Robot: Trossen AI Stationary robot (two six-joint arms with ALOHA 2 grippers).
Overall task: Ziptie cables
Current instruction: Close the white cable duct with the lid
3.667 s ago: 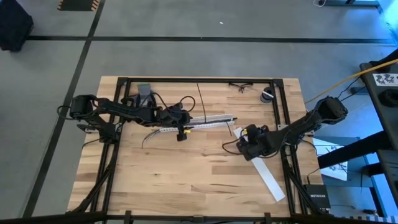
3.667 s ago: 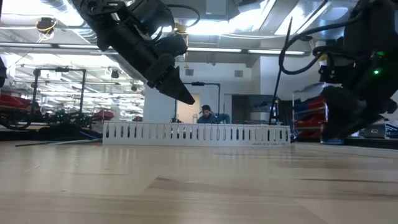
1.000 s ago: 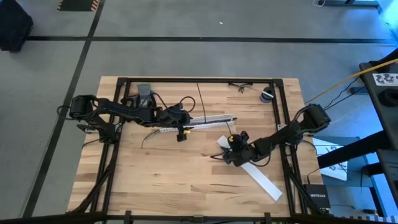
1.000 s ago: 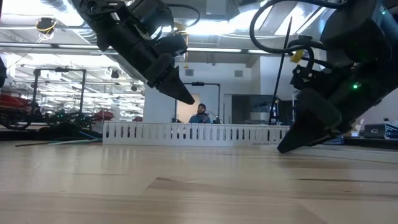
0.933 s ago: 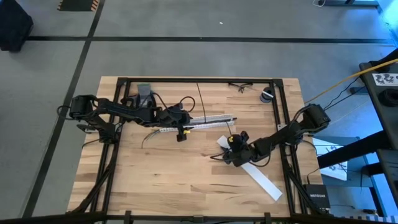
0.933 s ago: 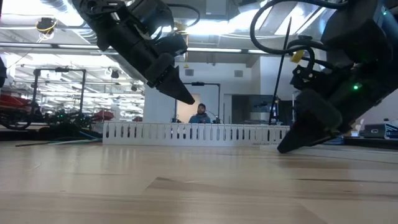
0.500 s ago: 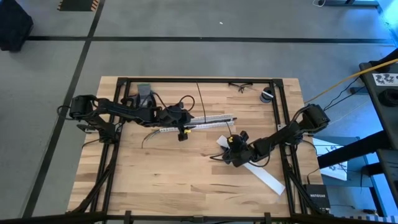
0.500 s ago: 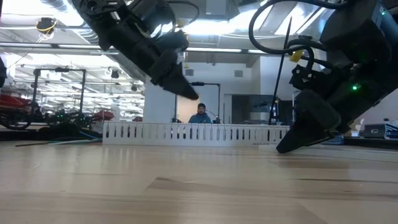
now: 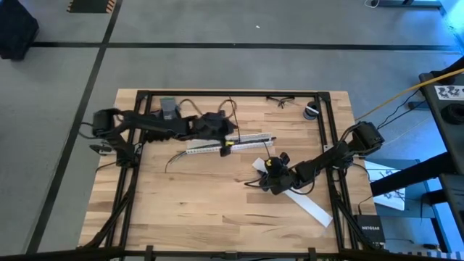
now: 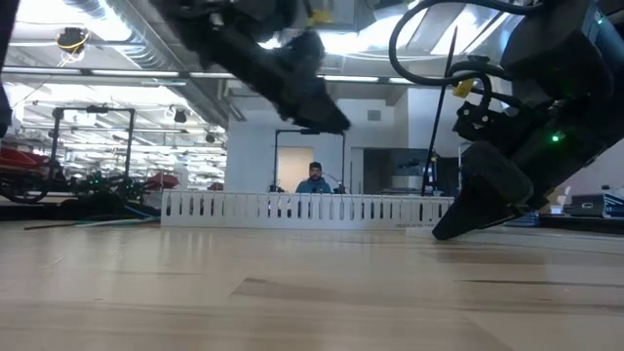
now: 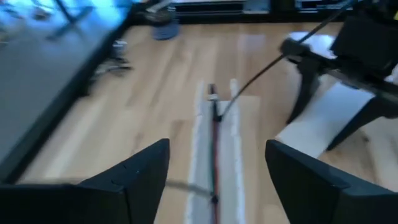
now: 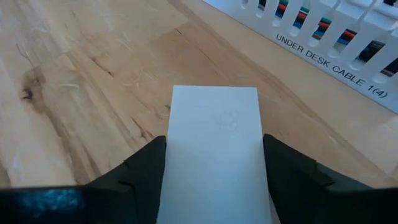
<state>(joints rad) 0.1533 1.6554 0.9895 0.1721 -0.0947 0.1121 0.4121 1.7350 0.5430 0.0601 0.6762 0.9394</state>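
The cables (image 11: 213, 118) lie lengthwise in the trough of the white slotted channel (image 9: 254, 138). At its left end a few loose tails curl out onto the surface (image 9: 203, 210). They sit low between the slotted walls, so I judge the channel is what keeps the limp wires gathered in one line for tying.

The zipties I can only partly place. One thin, straight black strip (image 9: 233, 112) stands up out of the channel, rising from the cables in it, and is in neither of my grips. I cannot tell whether there are others.

My left jaws hang just above the middle of the channel, in line with its run. They are spread wide with nothing between them, and the wires show in the gap below. From there I could drop onto the bundle, or reach for the strip.

My right jaws are down at the surface, in front of the channel's right end and well apart from my left. They are closed across the width of the flat white cover strip (image 9: 310, 210), one finger on each long edge. The strip runs away from the channel toward the right front of the surface. I judge I am holding it aside so the trough stays open and the wires stay reachable.

At least one tie is already around the wires.
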